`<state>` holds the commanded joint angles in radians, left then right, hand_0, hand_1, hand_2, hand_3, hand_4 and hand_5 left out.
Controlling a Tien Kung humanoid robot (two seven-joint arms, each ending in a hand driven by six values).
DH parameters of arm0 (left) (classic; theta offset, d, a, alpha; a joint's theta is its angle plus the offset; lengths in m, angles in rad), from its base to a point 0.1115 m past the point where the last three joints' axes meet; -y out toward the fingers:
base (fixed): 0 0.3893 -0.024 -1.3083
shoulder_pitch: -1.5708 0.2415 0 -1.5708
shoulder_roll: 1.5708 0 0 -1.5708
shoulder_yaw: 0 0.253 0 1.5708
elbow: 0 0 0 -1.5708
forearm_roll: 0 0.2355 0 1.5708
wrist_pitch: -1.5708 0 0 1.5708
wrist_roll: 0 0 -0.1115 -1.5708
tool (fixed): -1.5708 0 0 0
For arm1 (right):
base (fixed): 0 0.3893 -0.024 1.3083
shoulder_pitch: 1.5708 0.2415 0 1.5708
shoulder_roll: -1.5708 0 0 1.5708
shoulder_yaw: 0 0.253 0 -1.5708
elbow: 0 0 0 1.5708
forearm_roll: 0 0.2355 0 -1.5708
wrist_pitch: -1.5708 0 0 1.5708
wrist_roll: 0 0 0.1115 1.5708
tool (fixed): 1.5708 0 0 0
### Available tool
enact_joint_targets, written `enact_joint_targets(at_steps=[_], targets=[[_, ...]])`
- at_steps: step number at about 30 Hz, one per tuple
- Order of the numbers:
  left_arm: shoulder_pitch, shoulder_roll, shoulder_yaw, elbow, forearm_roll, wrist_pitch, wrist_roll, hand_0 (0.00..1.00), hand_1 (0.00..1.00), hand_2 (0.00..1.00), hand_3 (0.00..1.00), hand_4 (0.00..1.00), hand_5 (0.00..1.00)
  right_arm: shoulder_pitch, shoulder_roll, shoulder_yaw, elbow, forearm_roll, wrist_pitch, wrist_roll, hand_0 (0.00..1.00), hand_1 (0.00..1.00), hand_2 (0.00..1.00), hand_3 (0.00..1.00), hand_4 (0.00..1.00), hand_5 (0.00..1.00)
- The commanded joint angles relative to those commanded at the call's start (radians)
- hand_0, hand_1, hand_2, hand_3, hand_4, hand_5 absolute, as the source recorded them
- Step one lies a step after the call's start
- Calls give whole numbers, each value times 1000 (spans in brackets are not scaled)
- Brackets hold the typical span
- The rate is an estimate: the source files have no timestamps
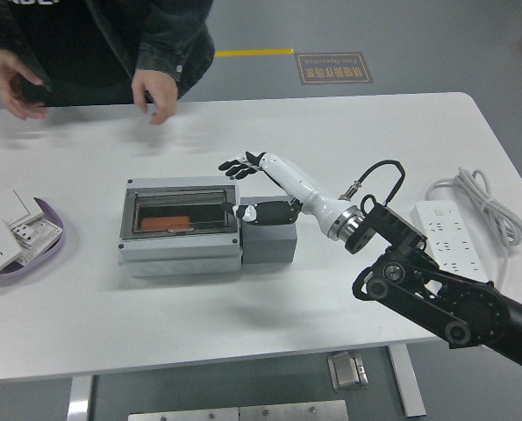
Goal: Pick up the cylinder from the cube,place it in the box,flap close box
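White table mid-left: cylinder [166,223] sits in the box [181,227], lid looks down, my right hand [253,186] open, holding nothing — basically done.

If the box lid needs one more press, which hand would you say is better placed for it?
The right hand. It hovers open just right of the box, above the cube, while the left arm is not in view. The lid already looks down, with the orange cylinder showing through it.
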<state>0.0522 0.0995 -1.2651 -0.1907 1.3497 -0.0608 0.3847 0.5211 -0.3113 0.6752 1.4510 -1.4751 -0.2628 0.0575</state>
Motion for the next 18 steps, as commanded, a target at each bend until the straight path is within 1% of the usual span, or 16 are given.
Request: enact_joint_targets(at_steps=[2,4,5,8,9,11,14,15,18], targets=[[3,-1,1,-1,-3,1,1,624,625,586,636,686,207,-39,1,65,28,15,-3,17,758,685,699,739,745,302],[7,-3,0,-2,-5,2,4,624,625,586,636,687,207,-89,22,146,49,44,1,34,760,683,699,735,734,301],[8,-4,0,-3,-4,3,5,624,625,586,636,687,207,-101,28,168,51,50,4,36,760,683,699,735,734,301],[10,-6,2,-3,-8,4,5,624,625,586,636,687,207,-159,63,259,48,81,30,41,760,683,699,735,734,301],[10,-7,3,-3,-10,4,4,624,624,586,637,687,207,-180,73,292,46,88,40,41,737,672,692,720,731,308],[9,-8,5,-3,-13,4,3,624,624,586,637,687,207,-224,90,352,42,110,58,45,737,672,692,720,731,308],[9,-9,6,-3,-14,4,2,624,624,586,637,687,207,-284,105,426,39,130,70,52,737,672,692,720,731,308],[9,-8,5,-3,-14,4,2,623,625,586,636,687,207,-308,110,451,39,134,73,54,738,671,695,718,732,280],[11,-9,0,-4,-10,5,4,623,625,586,636,687,207,-380,124,518,35,149,74,72,738,671,695,718,732,280]])
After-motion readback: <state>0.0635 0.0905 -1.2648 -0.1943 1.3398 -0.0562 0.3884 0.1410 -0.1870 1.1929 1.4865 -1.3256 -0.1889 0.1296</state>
